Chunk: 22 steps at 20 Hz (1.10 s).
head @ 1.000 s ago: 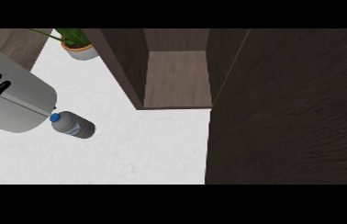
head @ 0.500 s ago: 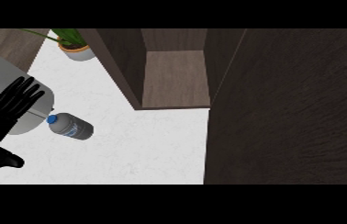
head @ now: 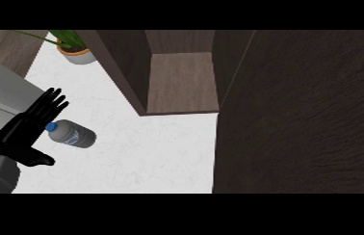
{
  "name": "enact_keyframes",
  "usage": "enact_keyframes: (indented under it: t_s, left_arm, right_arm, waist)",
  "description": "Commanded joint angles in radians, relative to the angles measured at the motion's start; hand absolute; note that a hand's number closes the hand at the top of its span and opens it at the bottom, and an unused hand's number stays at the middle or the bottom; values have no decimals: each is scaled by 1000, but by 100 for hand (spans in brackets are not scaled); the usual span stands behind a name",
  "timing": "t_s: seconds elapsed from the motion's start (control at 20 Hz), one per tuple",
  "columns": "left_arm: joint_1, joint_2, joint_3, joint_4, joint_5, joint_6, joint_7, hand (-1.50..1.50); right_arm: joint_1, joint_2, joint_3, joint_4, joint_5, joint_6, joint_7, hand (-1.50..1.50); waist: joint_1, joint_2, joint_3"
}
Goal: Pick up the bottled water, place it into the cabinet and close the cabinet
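On the white, faintly marbled counter [head: 156, 152] seen from the head view, the bottled water [head: 73, 134] was standing upright, a rounded clear cylinder with a blue cap and a blue label. Just beside its cap, the black left hand [head: 30, 128] was held flat with its fingers straight and spread, nothing being grasped. Behind the bottle, the dark wood-grained cabinet [head: 128, 70] was seen open, its lighter brown shelf [head: 181, 82] exposed and its broad door [head: 292, 113] swung outward. A potted plant [head: 74, 48] with thin green leaves was placed at the far left corner.
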<state>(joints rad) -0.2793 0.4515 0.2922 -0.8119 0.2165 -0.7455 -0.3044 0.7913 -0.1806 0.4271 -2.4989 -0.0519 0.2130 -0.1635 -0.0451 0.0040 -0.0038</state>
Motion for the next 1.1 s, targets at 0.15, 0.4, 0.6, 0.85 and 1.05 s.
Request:
enact_keyframes:
  t_s: [0.15, 0.4, 0.6, 0.85, 1.05]
  left_arm:
    - [-60, 6, -37, 240, -125, -35, -210, -150]
    - [-88, -24, -84, 309, -180, -30, -305, -150]
    - [-59, -62, -114, 351, -215, -5, -406, -150]
    - [-76, -94, -130, 392, -228, 19, -484, 150]
    - [-78, -90, -193, 378, -316, 136, -571, 150]
  right_arm:
    - [86, -35, 42, -149, 53, -22, 14, -150]
    - [107, -72, 8, -114, 38, -6, -52, -150]
    - [128, -91, 3, -104, 35, 6, -104, -150]
    - [139, -102, 25, -102, 46, -3, -113, -150]
    - [175, -123, 28, -127, 51, -6, -131, -150]
  waist:
    - [-8, 3, -2]
    - [-17, 4, -2]
    - [-16, 3, -3]
    - [-13, 6, -4]
    - [-20, 5, -5]
